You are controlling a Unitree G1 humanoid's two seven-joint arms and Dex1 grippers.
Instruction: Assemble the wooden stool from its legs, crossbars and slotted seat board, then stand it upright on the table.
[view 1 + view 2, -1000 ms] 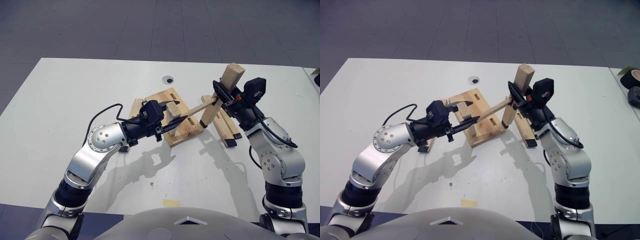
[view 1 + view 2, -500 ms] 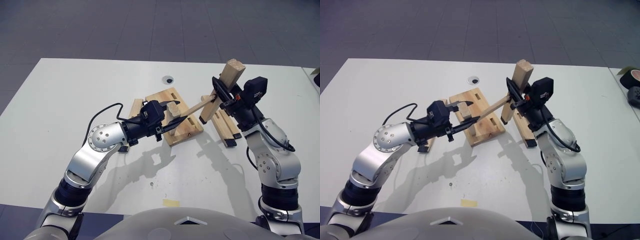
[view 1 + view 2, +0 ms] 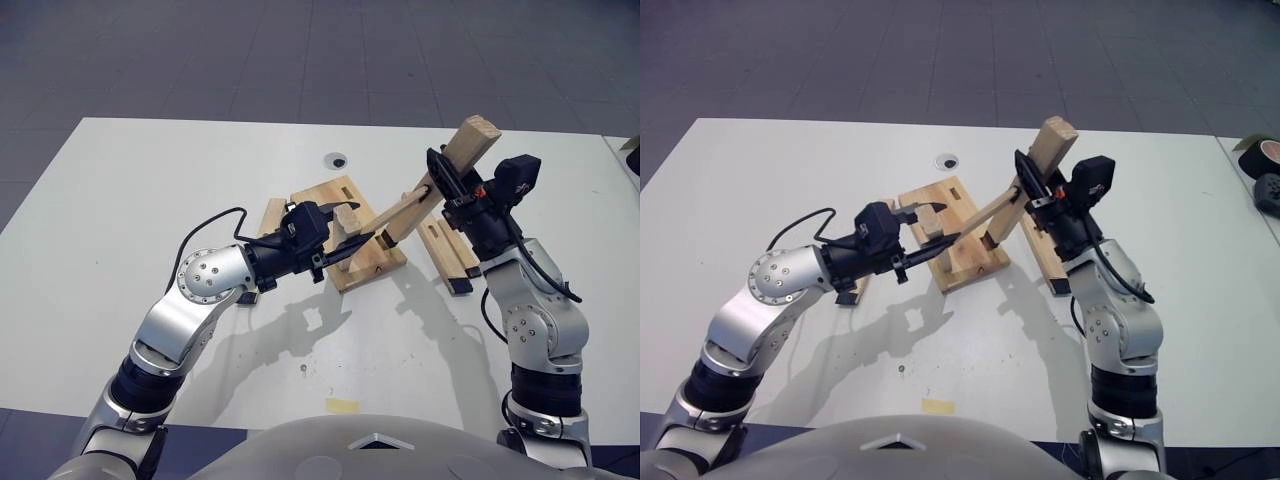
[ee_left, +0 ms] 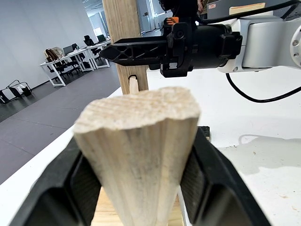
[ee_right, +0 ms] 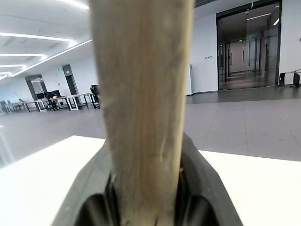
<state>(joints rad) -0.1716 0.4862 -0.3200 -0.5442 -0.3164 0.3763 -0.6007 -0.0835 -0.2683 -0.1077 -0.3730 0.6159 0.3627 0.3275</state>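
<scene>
The slotted seat board [image 3: 378,264] lies flat at the table's middle. Just in front of it, my left gripper [image 3: 338,241] is shut on the top of a thick upright stool leg, seen close up as a wooden end [image 4: 139,150] between the fingers. From that leg a thin crossbar slopes up and to the right to another thick stool leg [image 3: 452,165]. My right gripper [image 3: 440,186] is shut on this second leg [image 5: 141,108] and holds it tilted, its top far right and its dark-tipped foot [image 3: 388,239] low over the board's right edge.
More legs with black feet [image 3: 448,258] lie on the table right of the board, under my right arm. Another wooden piece [image 3: 271,214] lies left of the board. A round hole [image 3: 337,158] is behind it, and yellow tape [image 3: 341,405] is near the front edge.
My right gripper has tilted the leg further over, and its foot has swung left toward the seat board and the left gripper. The left arm has stayed still.
</scene>
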